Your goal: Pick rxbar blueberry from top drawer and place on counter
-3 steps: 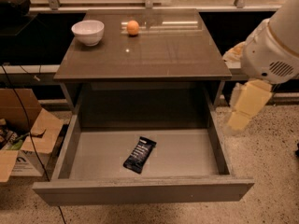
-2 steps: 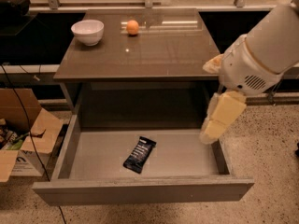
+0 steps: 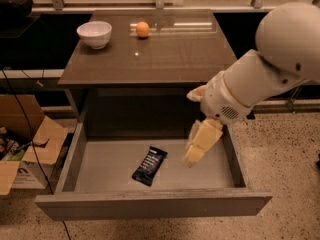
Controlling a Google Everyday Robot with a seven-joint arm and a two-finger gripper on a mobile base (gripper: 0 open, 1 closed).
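The rxbar blueberry (image 3: 149,165), a dark flat bar with white print at its far end, lies on the grey floor of the open top drawer (image 3: 150,205), left of centre. My gripper (image 3: 194,151) hangs over the drawer's right half, just right of the bar and apart from it, pointing down and to the left. The white arm reaches in from the upper right. The glossy grey-brown counter (image 3: 165,54) sits above the drawer.
A white bowl (image 3: 94,34) and a small orange (image 3: 142,29) stand at the back of the counter. A cardboard box (image 3: 25,144) and a black cable are on the floor left of the cabinet. Speckled floor lies to the right.
My arm has swung left from beside the cabinet and down, bringing the gripper over the drawer's right half, close to the bar. The bar has not moved.
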